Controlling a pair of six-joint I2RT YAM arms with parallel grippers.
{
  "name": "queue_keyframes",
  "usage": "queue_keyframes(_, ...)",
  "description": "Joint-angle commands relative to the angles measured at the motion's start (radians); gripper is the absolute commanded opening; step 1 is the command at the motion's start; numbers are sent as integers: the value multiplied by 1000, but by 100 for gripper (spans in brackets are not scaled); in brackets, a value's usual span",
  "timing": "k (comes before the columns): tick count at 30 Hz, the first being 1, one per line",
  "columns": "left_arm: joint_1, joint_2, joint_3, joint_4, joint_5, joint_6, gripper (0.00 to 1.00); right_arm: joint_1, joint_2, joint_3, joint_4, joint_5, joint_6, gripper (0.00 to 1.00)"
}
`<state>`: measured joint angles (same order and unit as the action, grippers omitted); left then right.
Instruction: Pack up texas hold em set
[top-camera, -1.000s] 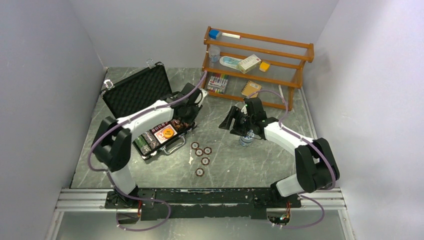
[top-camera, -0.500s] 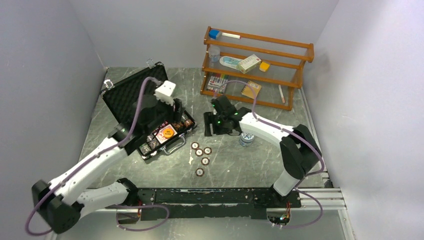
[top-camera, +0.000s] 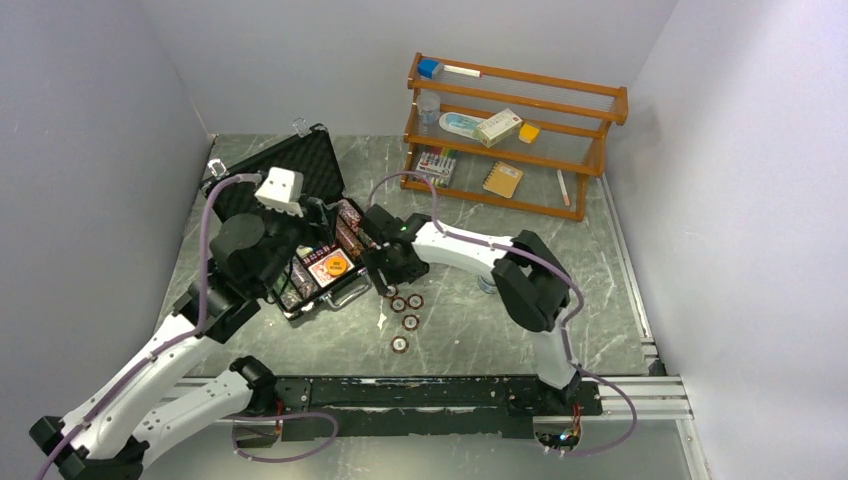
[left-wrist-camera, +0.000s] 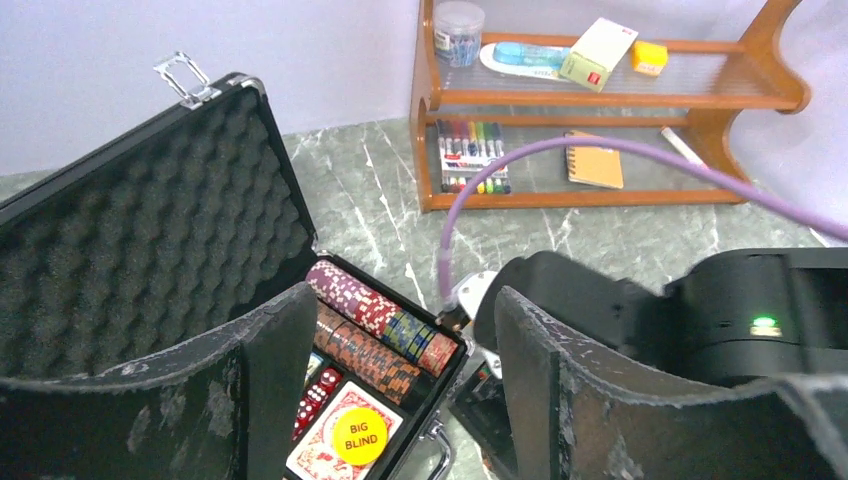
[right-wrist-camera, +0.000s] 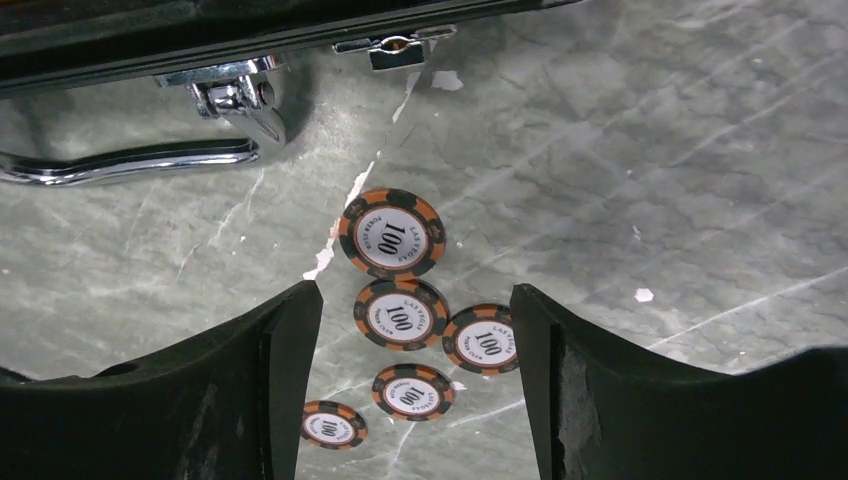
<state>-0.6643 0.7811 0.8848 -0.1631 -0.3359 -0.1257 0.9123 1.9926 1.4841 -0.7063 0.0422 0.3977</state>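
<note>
R hand (right-wrist-camera: 415, 292) spread, empty, over 5 loose chips (right-wrist-camera: 400, 312) on bench (right-wrist-camera: 650, 150) by open case (left-wrist-camera: 130, 230). L hand (left-wrist-camera: 402, 300) spread, empty, above case w/ chip rows (left-wrist-camera: 370, 305), dice (left-wrist-camera: 315, 395), orange disc (left-wrist-camera: 360, 435) inside.

Open for packing: the black briefcase-style case (top-camera: 300, 165), its foam-lined lid (left-wrist-camera: 150, 230) tilted back. Rows of poker chips (left-wrist-camera: 375, 325) lie in its tray beside red dice (left-wrist-camera: 318, 388). An orange "BIG BLIND" disc (left-wrist-camera: 360, 436) rests on the red-backed card deck (left-wrist-camera: 312, 466). Five loose "100" chips (right-wrist-camera: 400, 313) lie flat outside, near the chrome handle (right-wrist-camera: 120, 165).
</note>
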Motion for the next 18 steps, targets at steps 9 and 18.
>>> queue_keyframes(9,5,-120,-18,27,-16,-26,70,10,222,273,-265,-13,-58,67)
queue_keyframes(18,5,-130,-19,8,-44,-42,71,12,274,313,-297,-66,-79,63)
